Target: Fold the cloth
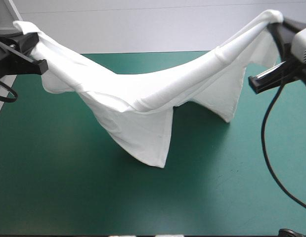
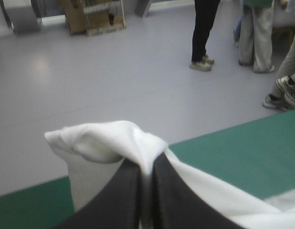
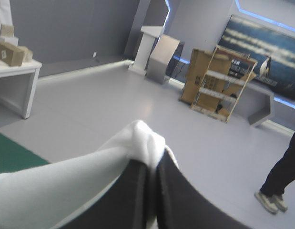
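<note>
The white T-shirt (image 1: pixel 153 98) hangs in the air, stretched between both raised arms and sagging in the middle. Its lowest point reaches down toward the teal-green table (image 1: pixel 68 187) near the centre. My left gripper (image 1: pixel 28 33) pinches one end at the far left corner; in the left wrist view the black fingers (image 2: pixel 123 200) meet with the T-shirt (image 2: pixel 109 143) bunched over their tips. My right gripper (image 1: pixel 275 22) holds the other end at the far right. In the right wrist view the T-shirt (image 3: pixel 137 138) is likewise bunched over the tip of the closed gripper (image 3: pixel 150 167).
The teal-green cover lies bare around and in front of the hanging shirt. A black cable (image 1: pixel 269 148) loops down over the table's right side. The table's far edge (image 1: pixel 143 52) runs just behind the shirt.
</note>
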`<state>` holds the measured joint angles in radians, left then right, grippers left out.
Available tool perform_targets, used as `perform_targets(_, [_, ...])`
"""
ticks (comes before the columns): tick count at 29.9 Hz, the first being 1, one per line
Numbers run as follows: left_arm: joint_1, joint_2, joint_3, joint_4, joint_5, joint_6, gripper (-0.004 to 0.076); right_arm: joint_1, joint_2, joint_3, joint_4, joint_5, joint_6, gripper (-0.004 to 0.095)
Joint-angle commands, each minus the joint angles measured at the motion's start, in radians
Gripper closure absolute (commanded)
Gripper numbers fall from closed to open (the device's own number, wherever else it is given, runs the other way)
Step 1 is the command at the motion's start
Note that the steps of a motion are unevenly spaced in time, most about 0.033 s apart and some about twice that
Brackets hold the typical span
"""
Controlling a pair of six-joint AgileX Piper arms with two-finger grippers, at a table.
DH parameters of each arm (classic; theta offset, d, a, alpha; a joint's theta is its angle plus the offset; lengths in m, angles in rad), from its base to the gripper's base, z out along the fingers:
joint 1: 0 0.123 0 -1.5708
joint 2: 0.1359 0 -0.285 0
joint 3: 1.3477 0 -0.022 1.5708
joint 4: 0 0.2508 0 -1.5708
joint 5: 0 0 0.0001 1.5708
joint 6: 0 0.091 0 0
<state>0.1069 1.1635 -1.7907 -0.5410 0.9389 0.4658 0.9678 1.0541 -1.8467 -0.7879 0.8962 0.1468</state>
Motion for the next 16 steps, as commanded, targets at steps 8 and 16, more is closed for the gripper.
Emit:
perform_targets(8, [-0.002, -0.019, -0.361, -0.045, -0.088, -0.007, 0.0705, -0.01, 0.098, -0.393, -0.038, -0.069, -0.215, 0.0912])
perform_targets(16, [-0.002, -0.019, -0.485, -0.025, -0.089, -0.007, 0.0705, -0.01, 0.127, -0.492, 0.026, -0.036, -0.289, 0.0912])
